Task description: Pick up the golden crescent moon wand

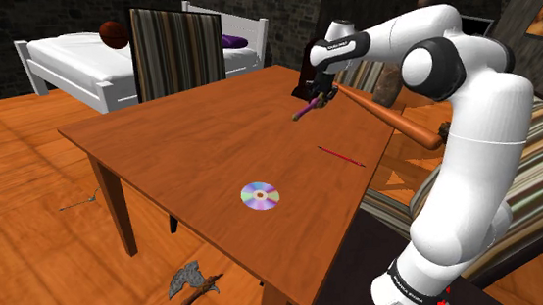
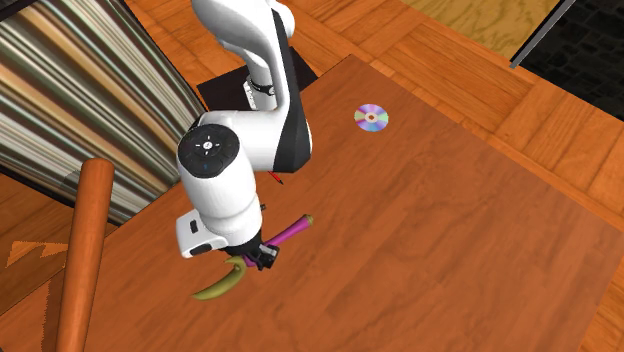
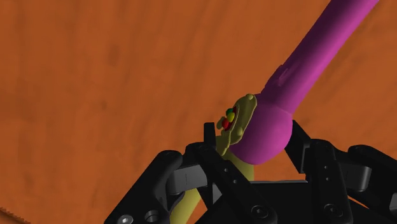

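Observation:
The wand has a magenta handle (image 3: pixel 318 48) and a golden crescent head (image 2: pixel 222 283) with small red and green gems (image 3: pixel 227 119). My black gripper (image 3: pixel 254 159) is shut on it where the handle's round bulb meets the gold head. In the shoulder view the gripper (image 1: pixel 322 92) holds the wand (image 1: pixel 306 109) over the far right part of the brown wooden table (image 1: pixel 190 142), handle slanting down toward the tabletop. From the second exterior view the handle (image 2: pixel 292 229) points away from the gripper (image 2: pixel 262 255). I cannot tell whether the handle tip touches the table.
A shiny disc (image 1: pixel 260 195) lies near the table's front and a thin red stick (image 1: pixel 341 155) to its right. A wooden bat (image 1: pixel 395 118) leans by the table's right edge. A striped chair (image 1: pixel 176 47) and a white bed (image 1: pixel 76 57) stand behind. An axe (image 1: pixel 185 280) lies on the floor.

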You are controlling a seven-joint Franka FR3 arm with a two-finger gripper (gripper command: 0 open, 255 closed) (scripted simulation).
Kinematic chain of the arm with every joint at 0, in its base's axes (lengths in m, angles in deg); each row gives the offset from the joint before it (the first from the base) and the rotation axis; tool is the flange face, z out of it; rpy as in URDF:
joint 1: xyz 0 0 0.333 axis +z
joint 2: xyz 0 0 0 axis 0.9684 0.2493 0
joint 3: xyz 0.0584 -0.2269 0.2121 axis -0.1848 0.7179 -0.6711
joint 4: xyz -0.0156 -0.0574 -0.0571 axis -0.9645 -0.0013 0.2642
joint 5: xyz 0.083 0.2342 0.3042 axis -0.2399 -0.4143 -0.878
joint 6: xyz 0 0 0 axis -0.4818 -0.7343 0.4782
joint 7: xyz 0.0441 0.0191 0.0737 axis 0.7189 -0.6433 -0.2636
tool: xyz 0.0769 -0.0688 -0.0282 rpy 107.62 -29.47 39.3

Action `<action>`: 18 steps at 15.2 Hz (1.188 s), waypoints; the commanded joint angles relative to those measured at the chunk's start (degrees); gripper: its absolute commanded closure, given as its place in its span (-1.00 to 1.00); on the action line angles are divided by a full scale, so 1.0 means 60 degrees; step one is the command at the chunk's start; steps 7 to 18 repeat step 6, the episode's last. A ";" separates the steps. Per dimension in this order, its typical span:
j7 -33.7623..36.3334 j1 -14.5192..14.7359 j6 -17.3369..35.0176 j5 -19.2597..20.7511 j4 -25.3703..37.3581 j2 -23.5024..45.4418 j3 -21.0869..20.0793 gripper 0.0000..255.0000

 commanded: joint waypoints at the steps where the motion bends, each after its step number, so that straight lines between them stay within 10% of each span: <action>1: 0.0020 0.0021 -0.0213 0.0026 0.0109 -0.0105 0.0004 1.00; 18: 0.0010 0.0021 -0.0586 0.0038 0.0405 -0.0185 0.0011 1.00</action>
